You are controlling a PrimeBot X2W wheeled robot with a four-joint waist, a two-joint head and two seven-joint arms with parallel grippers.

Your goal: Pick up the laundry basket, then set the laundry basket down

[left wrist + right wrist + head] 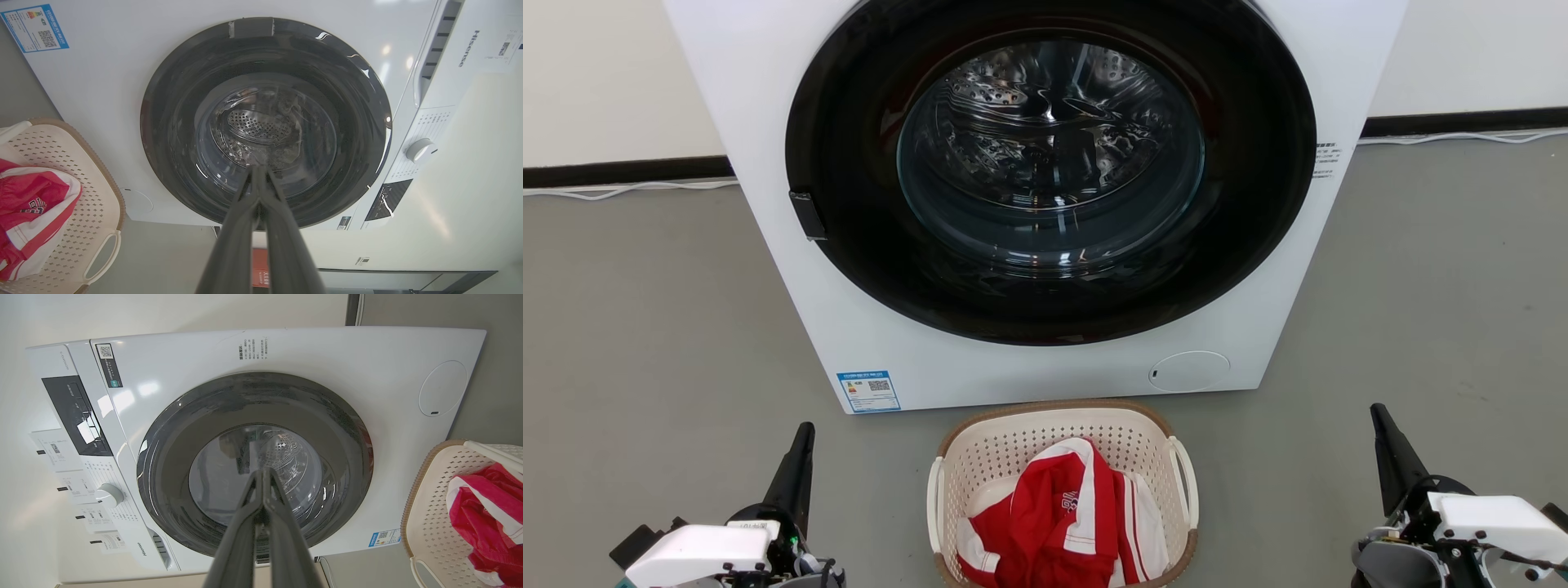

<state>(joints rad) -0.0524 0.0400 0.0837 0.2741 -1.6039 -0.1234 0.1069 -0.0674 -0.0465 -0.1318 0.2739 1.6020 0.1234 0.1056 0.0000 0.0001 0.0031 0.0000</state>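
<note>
The cream laundry basket (1021, 445) with brown rim and white loop handles stands on the grey floor just in front of the washer, holding a red-and-white garment (1058, 518). The basket also appears at the left edge of the left wrist view (88, 204) and at the right edge of the right wrist view (435, 510). My left gripper (805, 433) rests low at the left, well clear of the basket, fingers pressed together and empty (258, 169). My right gripper (1378, 412) sits low at the right, likewise apart from the basket, shut on nothing (263, 471).
A white front-loading washer (768, 122) with a dark round door (1054, 171), closed, rises directly behind the basket. Grey floor (645, 327) spreads to both sides. A white wall with a black skirting strip and a cable (1462, 135) runs along the back.
</note>
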